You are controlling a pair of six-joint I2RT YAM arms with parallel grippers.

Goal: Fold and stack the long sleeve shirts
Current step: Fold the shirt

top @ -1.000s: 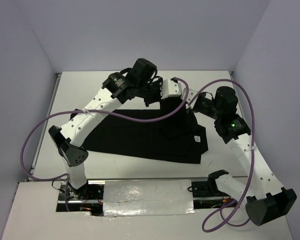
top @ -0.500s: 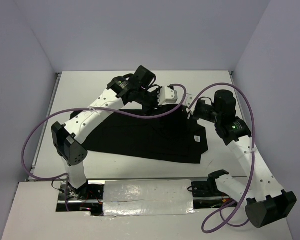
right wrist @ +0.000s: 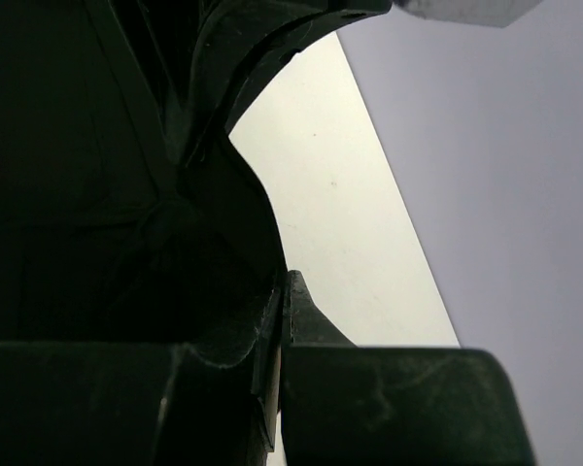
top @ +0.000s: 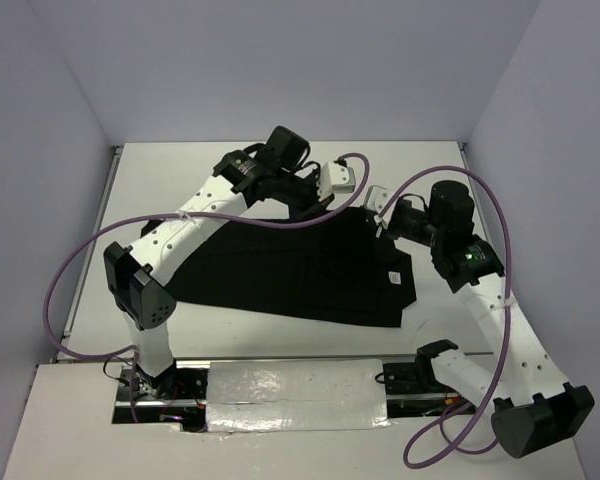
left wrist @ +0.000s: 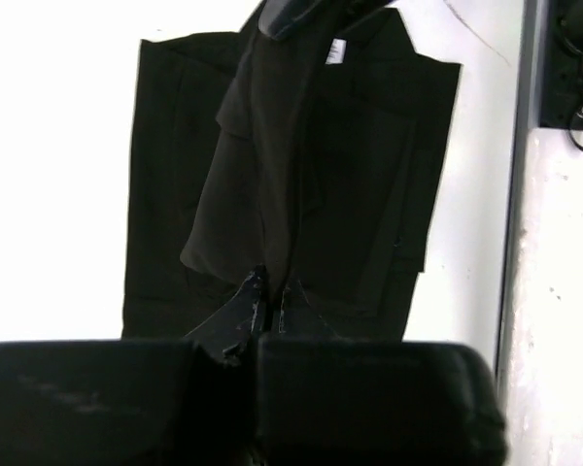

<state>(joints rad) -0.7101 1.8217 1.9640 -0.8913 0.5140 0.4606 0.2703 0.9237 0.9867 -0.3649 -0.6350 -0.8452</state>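
Observation:
One black long sleeve shirt (top: 280, 270) lies spread across the white table, its small white tag (top: 392, 277) near the right side. At the shirt's far edge my left gripper (top: 325, 205) is shut on a raised fold of the fabric. In the left wrist view that fold (left wrist: 262, 155) runs up and away from the closed left gripper (left wrist: 272, 288) over the flat shirt, whose tag (left wrist: 338, 50) shows at the top. My right gripper (top: 378, 215) is at the far right corner, shut on the shirt's edge. In the right wrist view, black cloth (right wrist: 78, 194) fills the area left of the right gripper (right wrist: 284, 286).
Bare white table (top: 180, 180) extends behind and to the left of the shirt, bounded by grey walls. Purple cables (top: 80, 260) loop off both arms. A foil-taped plate (top: 300, 395) and the arm bases sit at the near edge.
My left gripper moved down a little and shifted slightly, staying shut on the fabric. The right gripper stayed shut and moved slightly.

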